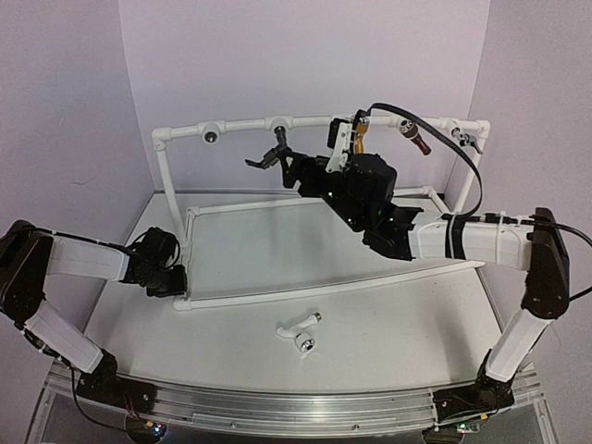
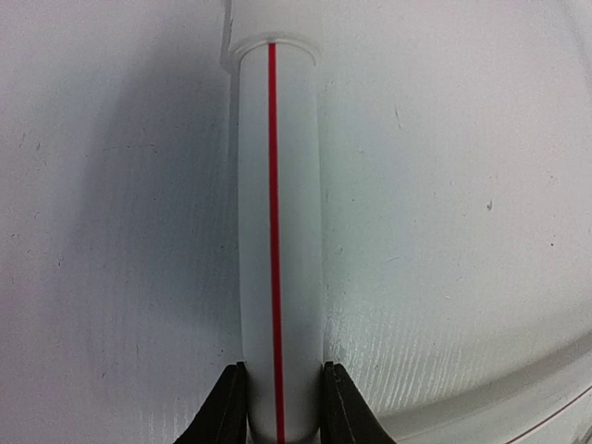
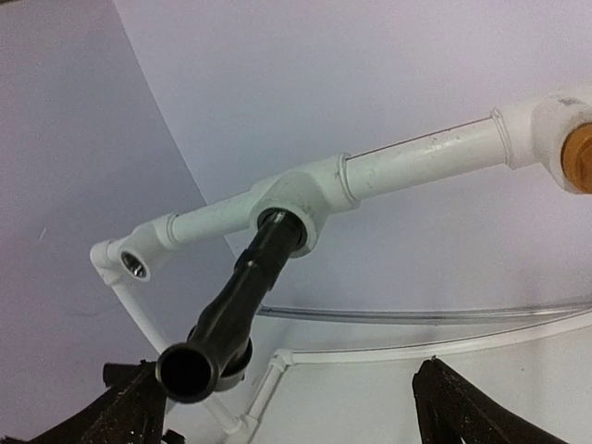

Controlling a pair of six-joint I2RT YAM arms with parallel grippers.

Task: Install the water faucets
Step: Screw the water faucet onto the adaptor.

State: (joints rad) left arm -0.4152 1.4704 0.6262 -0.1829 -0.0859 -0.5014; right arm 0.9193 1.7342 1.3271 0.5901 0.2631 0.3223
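Fingers [image 3: 462, 412] of right gripper [image 3: 296, 407]: spread wide, released, either side of black faucet [image 3: 242, 301], seated in tee [image 3: 301, 194] on top rail of pipe frame [image 1: 240, 125]. White faucet [image 1: 298, 330]: on table [image 1: 416, 324] before pipe frame, top view only. Left gripper [image 2: 280, 407]: clenched on white pipe [image 2: 296, 231] of frame; red stripe visible from left wrist only.

Black faucet [image 3: 236, 305] projects from the top rail [image 3: 416, 157], blocking approach there; the socket [image 3: 134, 266] near the rail's left end is unobstructed. Forward of the rail the table [image 1: 388, 324] gives passage, except at the white faucet [image 1: 301, 335] and where the left end effector [image 2: 282, 416] clamps the base pipe [image 2: 296, 231].
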